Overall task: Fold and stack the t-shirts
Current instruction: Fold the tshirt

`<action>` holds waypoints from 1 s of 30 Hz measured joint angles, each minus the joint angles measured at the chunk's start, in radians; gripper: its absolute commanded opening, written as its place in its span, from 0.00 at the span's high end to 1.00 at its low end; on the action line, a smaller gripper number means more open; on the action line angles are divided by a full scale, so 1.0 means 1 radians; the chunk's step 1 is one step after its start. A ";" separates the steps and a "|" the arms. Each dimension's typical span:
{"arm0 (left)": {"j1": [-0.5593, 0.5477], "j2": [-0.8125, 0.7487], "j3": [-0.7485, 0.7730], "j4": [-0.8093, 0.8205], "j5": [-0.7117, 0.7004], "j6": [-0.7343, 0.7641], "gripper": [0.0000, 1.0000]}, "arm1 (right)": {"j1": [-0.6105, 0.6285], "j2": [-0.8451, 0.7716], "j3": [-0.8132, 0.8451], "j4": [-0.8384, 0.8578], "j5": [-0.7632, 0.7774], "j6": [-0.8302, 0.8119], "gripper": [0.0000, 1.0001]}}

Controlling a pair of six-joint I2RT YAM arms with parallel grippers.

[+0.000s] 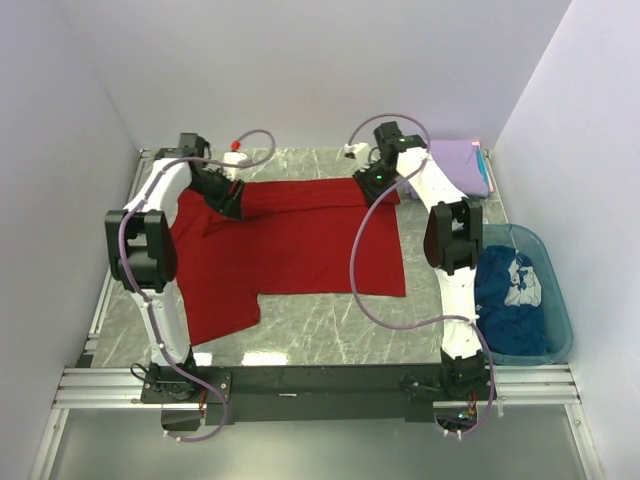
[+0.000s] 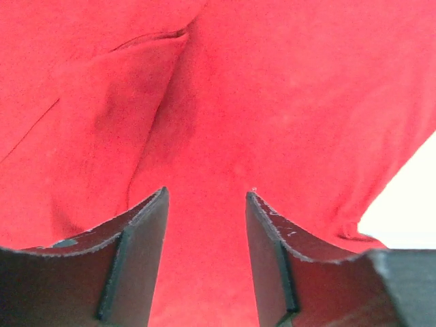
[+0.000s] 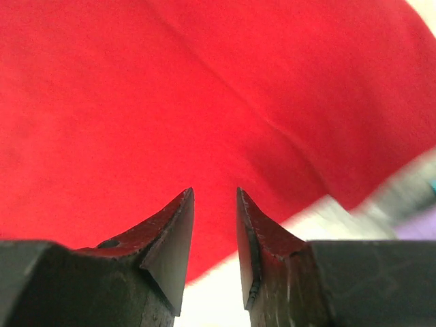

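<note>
No writing can be read anywhere. The only marking is a white print on the dark blue shirt [image 1: 508,290], too crumpled and small to make out.

There are three shirts. The red shirt [image 1: 300,250] lies spread on the marble-patterned table [image 1: 320,335], taking up most of the middle. One sleeve reaches toward the near left, and the far edge runs between the two grippers. The lavender shirt [image 1: 462,165] lies flat at the far right corner of the table. The dark blue shirt sits bunched inside the single teal tub [image 1: 562,318], on the right beside the table.

There are two arms, each with one gripper. The left gripper [image 1: 225,198] is above the far left part of the red shirt. Its fingers [image 2: 146,225] stand well apart over creased red cloth, and nothing is seen clamped between them. The right gripper [image 1: 378,186] is at the far right corner of the red shirt. Its fingers [image 3: 174,238] have only a narrow gap between them, which looks empty, with red cloth and a strip of bare table beyond.
</note>
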 measured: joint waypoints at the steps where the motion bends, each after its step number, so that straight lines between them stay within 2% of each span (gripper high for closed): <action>1: 0.013 -0.010 -0.001 -0.007 0.014 0.000 0.40 | 0.016 -0.006 0.000 0.003 -0.019 0.011 0.61; 3: 0.064 -0.022 -0.002 -0.010 0.040 -0.017 0.36 | 0.062 -0.016 0.000 0.023 -0.056 0.046 0.59; 4: 0.098 -0.023 -0.002 -0.007 0.047 -0.031 0.31 | 0.090 -0.018 0.000 0.042 -0.077 0.070 0.57; 7: 0.212 -0.019 -0.002 0.008 0.044 -0.093 0.27 | 0.169 -0.019 0.000 0.117 -0.139 0.153 0.51; 12: 0.353 -0.019 -0.002 0.036 0.022 -0.186 0.26 | 0.278 -0.014 0.001 0.349 -0.251 0.405 0.42; 13: 0.365 -0.018 -0.003 0.043 0.021 -0.200 0.27 | 0.291 -0.008 0.002 0.413 -0.273 0.467 0.38; 16: 0.375 -0.014 -0.016 0.058 0.023 -0.234 0.28 | 0.307 0.037 0.015 0.602 -0.327 0.647 0.37; 19: 0.372 0.000 -0.044 0.076 0.029 -0.262 0.29 | 0.319 0.101 0.039 0.720 -0.328 0.751 0.37; 30: 0.369 0.120 -0.080 0.151 0.075 -0.370 0.36 | 0.380 0.263 0.068 0.958 -0.276 0.980 0.32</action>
